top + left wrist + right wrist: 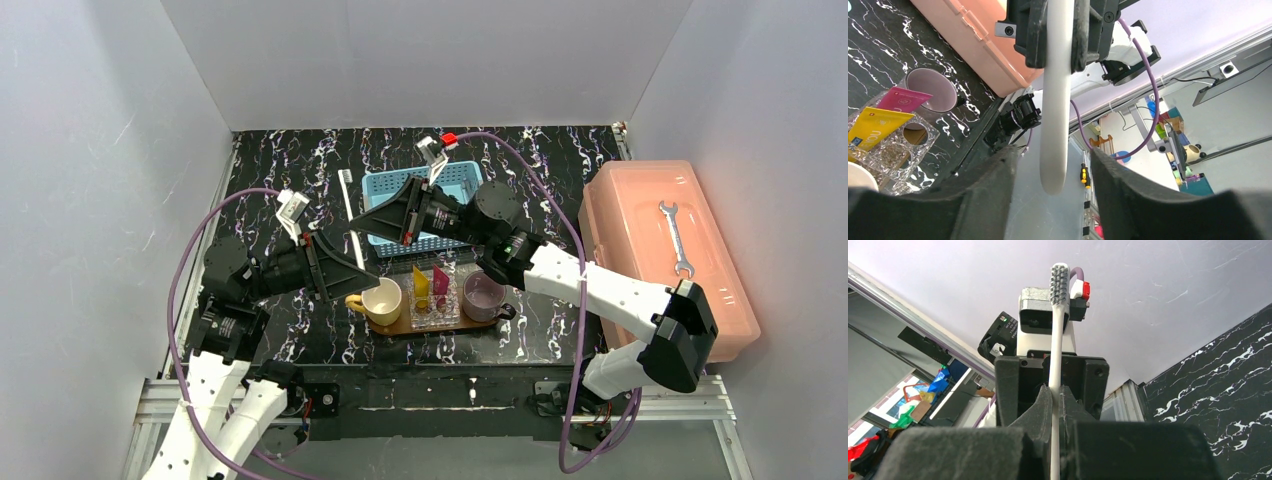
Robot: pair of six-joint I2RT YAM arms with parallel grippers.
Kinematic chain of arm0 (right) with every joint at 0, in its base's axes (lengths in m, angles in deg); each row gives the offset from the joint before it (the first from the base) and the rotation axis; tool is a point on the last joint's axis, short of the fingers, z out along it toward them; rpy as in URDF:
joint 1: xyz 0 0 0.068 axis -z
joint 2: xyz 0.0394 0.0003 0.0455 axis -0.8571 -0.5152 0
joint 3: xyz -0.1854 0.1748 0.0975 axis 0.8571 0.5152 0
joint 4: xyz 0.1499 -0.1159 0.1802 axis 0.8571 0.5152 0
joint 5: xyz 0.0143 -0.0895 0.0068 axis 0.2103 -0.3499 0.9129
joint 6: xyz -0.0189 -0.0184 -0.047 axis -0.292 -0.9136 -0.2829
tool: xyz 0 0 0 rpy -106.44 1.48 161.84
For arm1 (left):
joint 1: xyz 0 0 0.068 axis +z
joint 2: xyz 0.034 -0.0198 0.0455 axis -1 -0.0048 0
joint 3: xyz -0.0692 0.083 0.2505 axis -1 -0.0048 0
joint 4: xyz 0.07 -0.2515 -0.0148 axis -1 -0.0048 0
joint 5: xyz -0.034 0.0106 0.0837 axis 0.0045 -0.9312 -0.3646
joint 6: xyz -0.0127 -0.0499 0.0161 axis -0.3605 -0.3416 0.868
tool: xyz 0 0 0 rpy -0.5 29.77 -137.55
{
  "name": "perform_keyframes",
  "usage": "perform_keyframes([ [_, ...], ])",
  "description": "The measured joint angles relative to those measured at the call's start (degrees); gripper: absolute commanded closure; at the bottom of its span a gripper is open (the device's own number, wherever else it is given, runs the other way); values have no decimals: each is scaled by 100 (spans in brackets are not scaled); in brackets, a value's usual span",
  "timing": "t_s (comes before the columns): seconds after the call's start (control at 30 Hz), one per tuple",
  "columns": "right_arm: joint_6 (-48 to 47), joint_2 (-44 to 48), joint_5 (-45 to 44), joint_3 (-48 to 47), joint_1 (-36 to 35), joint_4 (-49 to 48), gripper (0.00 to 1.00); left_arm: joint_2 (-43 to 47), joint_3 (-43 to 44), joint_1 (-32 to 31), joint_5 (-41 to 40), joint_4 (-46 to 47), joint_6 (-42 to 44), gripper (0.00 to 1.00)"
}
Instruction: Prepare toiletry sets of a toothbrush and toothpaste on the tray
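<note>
One toothbrush (348, 200) hangs between both arms, just beyond the far-left edge of the tray (450, 327).
The right gripper (1054, 397) clenches its handle; the left gripper (1052, 152) stands parted around the tip, gaps either side. On the tray: one yellow tube (421, 287), one pink tube (441, 281), two cups (382, 300).

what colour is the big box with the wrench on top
Salmon pink. The box shows best in the top external view.
</note>
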Motion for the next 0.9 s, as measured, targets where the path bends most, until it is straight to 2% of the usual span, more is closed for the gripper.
perform_keyframes([
  [0.27,76,0,-2,105,-11,-166,99,92,-2,0,15,39,-31,77],
  [0.4,111,2,-9,107,-15,-267,99,116,-4,2,15,37,-39,100],
  [0.57,122,20,-22,208,-20,-358,99,149,-39,0,15,0,-55,100],
  [0.6,122,26,-24,236,-20,-378,96,157,-46,0,15,-15,-57,100],
  [0.63,122,42,-28,260,-20,-385,80,160,-50,0,15,-22,-57,100],
  [0.73,70,103,-35,278,-26,-310,61,219,-68,0,11,-66,-46,100],
  [0.83,-190,243,-39,275,-31,55,50,273,-98,0,11,-186,42,100],
  [0.9,-398,348,-44,262,-31,376,47,291,-103,0,13,-280,120,100],
])
